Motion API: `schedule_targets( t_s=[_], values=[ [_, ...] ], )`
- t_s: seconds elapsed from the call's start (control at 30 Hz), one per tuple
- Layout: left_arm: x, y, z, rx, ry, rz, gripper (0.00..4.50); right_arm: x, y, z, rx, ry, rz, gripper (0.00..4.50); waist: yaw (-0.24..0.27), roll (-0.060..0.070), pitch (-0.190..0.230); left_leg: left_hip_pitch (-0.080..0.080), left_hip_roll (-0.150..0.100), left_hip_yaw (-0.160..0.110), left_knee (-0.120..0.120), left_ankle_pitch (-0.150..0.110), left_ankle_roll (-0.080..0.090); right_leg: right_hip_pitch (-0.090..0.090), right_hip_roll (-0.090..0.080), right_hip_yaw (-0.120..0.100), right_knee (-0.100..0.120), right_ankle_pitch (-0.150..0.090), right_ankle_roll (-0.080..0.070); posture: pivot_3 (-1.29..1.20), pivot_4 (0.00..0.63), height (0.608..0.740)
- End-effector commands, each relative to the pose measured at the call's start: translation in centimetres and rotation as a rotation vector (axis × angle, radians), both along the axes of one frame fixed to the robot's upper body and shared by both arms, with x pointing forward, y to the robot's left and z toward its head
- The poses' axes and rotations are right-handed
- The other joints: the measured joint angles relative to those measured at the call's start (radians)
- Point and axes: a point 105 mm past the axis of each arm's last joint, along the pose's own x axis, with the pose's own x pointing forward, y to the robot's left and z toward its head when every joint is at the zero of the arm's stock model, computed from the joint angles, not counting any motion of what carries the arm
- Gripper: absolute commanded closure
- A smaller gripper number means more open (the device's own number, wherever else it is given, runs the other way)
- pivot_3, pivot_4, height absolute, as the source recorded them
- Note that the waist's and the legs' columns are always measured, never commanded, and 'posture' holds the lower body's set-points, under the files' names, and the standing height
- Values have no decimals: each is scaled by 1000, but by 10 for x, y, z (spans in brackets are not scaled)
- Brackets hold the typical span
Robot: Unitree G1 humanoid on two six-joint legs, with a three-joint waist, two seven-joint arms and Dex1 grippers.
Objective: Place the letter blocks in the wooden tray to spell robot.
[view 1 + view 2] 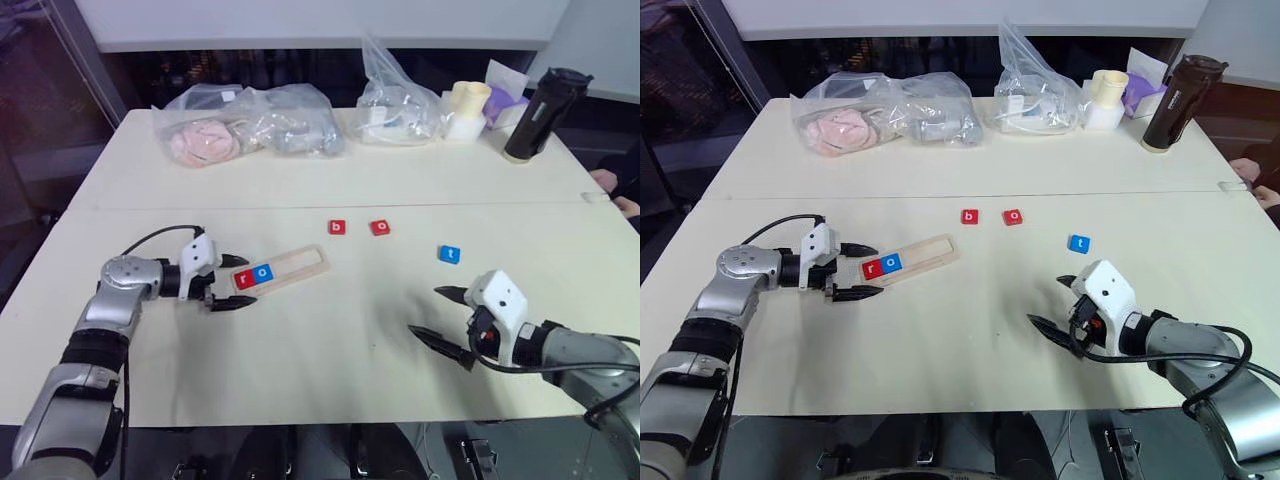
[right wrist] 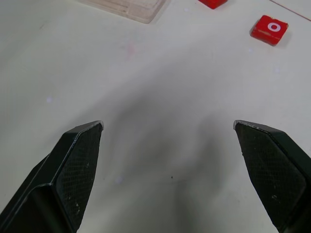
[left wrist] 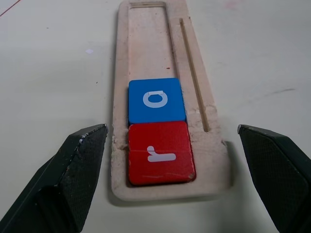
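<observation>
Wooden tray [image 1: 285, 269] holding red r [image 3: 160, 153] and blue o [image 3: 156, 100], my left end effector [image 1: 232, 282] released beside it, right end effector [image 1: 445, 320] released over bare desk [image 1: 330, 340].

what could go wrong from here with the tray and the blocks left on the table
The open left gripper straddles the wooden tray end; closing or pushing could shift it and unseat the red r and blue o. The red b and red o sit close together, so one may get bumped.

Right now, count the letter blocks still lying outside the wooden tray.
3: the red b and the red o side by side beyond the wooden tray, and the blue t farther right. None looks hidden.
</observation>
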Motion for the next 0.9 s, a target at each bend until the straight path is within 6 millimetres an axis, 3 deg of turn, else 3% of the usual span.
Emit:
schedule_targets(
  t_s=[0.03,0.43,0.6,0.9],
  values=[
    [5,1,6,13,-36,-5,0,-1,3,12,-3,-51,8,61,0,0,0,0,0,0,0,0,0,0,0,0,0,0,0,0,150,740],
    [-3,3,-15,40,31,-14,0,-2,2,12,-24,-51,14,61,0,0,-1,2,0,0,1,0,0,2,1,0,1,0,1,0,150,740],
    [-7,0,-20,45,50,-27,1351,-2,2,13,-29,-52,15,0,0,0,-1,2,0,0,1,0,0,2,1,0,2,0,1,0,150,740],
    [-18,-11,-24,60,59,-101,1347,-4,2,13,-33,-53,11,0,0,0,-2,3,0,0,1,0,0,3,1,0,2,0,1,0,150,740]
  ],
)
